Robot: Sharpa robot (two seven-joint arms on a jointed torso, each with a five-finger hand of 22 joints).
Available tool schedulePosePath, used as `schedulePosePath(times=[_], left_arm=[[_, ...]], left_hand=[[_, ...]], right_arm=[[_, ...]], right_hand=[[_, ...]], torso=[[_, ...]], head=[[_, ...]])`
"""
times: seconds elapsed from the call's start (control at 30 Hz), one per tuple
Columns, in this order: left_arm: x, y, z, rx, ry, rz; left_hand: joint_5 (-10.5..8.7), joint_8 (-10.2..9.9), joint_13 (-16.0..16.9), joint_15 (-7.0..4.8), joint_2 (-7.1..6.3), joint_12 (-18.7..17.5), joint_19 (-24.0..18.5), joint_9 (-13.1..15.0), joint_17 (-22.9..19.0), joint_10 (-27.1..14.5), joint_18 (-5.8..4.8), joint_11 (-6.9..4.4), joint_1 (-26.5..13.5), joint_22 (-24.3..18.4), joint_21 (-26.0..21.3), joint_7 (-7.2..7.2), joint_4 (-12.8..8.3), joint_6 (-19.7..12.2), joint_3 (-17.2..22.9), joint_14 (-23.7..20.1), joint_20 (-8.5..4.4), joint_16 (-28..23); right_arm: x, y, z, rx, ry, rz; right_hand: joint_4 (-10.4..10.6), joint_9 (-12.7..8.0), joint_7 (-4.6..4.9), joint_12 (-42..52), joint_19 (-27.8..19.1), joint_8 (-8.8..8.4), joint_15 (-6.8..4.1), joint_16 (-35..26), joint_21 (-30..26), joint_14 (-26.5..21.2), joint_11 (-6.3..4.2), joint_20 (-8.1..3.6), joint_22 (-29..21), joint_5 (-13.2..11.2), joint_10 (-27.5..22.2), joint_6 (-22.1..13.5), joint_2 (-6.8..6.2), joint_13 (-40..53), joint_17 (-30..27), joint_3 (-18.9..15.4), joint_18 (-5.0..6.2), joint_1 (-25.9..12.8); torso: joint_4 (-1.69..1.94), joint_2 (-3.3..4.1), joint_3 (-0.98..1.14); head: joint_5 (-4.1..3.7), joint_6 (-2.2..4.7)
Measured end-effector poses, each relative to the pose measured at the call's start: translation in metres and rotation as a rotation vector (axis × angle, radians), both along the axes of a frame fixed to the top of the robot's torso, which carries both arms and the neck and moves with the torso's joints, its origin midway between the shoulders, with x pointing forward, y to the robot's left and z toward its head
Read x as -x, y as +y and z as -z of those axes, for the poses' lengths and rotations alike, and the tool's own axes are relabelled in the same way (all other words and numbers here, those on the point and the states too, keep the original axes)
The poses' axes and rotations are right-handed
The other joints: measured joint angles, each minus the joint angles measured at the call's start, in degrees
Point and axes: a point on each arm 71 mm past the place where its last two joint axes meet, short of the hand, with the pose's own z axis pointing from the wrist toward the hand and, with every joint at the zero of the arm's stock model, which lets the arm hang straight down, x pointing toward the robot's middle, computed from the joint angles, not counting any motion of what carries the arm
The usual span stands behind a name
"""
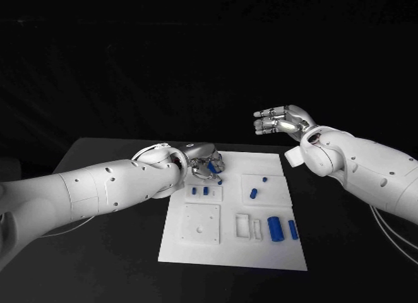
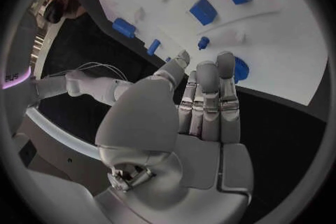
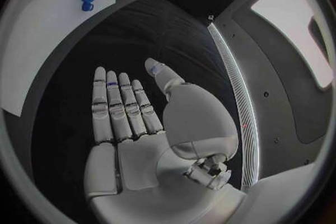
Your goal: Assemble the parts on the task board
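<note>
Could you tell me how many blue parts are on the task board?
8 parts: one at the left hand, three small beside it, two farther right, two large cylinders nearest; more may hide.

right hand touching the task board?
Apart. In the head view the right hand is raised beyond the task board's far right corner; the right wrist view shows its fingers spread over black table, board off to the side.
</note>
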Motion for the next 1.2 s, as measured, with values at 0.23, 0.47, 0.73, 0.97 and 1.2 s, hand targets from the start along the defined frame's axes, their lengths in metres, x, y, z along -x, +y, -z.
schedulePosePath(times=[0.23,0.47,0.73,0.97,1.2], left_arm=[[0.004,-0.011,0.006,-0.075,-0.019,0.057],[0.004,-0.018,0.010,-0.120,-0.027,0.081],[0.002,-0.018,0.012,-0.158,-0.034,0.071],[0.000,-0.020,0.014,-0.177,-0.039,0.065],[-0.001,-0.021,0.016,-0.185,-0.041,0.057]], left_hand=[[0.22,0.0,-0.1,0.26,0.00,0.0,0.0,0.0,-0.1,0.0,0.00,0.00,0.0,0.0,1.2,0.03,0.0,-0.1,0.0,0.3,0.00,0.9],[0.22,0.0,0.0,0.20,0.00,0.0,0.0,0.0,0.0,0.0,0.00,0.00,0.0,0.0,1.8,0.03,0.2,-0.1,0.2,0.6,0.00,1.6],[0.71,0.0,0.0,0.29,0.00,0.0,0.0,0.0,0.0,-0.2,0.04,0.20,0.0,0.0,2.4,0.19,0.1,0.1,1.0,0.7,0.00,1.7],[1.15,-0.2,0.0,0.29,0.24,0.0,-0.2,-0.1,0.0,-0.2,0.95,0.20,0.2,0.0,3.4,0.07,-0.3,2.0,4.0,0.7,0.22,1.9],[1.15,-0.2,0.0,0.21,0.24,0.0,-0.4,-0.1,-0.1,0.0,0.92,-0.02,0.2,0.0,4.0,0.07,-0.2,2.0,4.5,0.8,-0.01,1.9]], right_arm=[[0.000,0.002,0.000,-0.001,-0.001,-0.002],[0.000,0.003,0.000,-0.003,-0.001,-0.005],[0.000,0.004,-0.001,-0.004,-0.002,-0.008],[0.001,0.005,-0.001,-0.004,-0.003,-0.011],[0.001,0.006,-0.001,-0.005,-0.003,-0.013]], right_hand=[[0.0,0.0,0.00,0.0,0.0,0.00,0.00,0.0,0.0,0.0,0.00,0.00,0.0,0.0,0.0,0.0,0.00,0.0,0.0,0.0,0.00,0.0],[0.0,0.0,0.00,0.0,0.0,0.00,0.00,0.0,0.0,0.0,0.00,0.00,0.0,0.0,0.0,0.0,0.00,0.0,0.0,0.0,0.00,0.0],[0.0,0.0,0.00,0.0,0.0,0.00,0.00,0.0,0.0,0.0,0.00,0.00,0.0,0.0,0.0,0.0,0.00,0.0,0.0,0.0,-0.01,0.0],[0.0,0.0,0.00,0.0,0.0,0.00,0.00,0.0,0.0,0.0,0.00,0.00,0.0,0.0,0.0,0.0,0.00,0.0,0.0,0.0,0.00,0.0],[0.0,0.0,0.00,0.0,0.0,0.00,0.00,0.0,0.0,0.0,0.00,0.00,0.0,0.0,0.0,0.0,0.00,0.0,0.0,0.0,0.00,0.0]], torso=[[0.02,-0.01,0.00],[-0.03,-0.01,0.05],[-0.05,-0.01,0.07],[-0.02,-0.01,0.07],[-0.02,-0.01,0.07]], head=[[-0.32,0.17],[-0.44,0.10],[-0.60,0.02],[-0.74,-0.07],[-0.79,-0.14]])
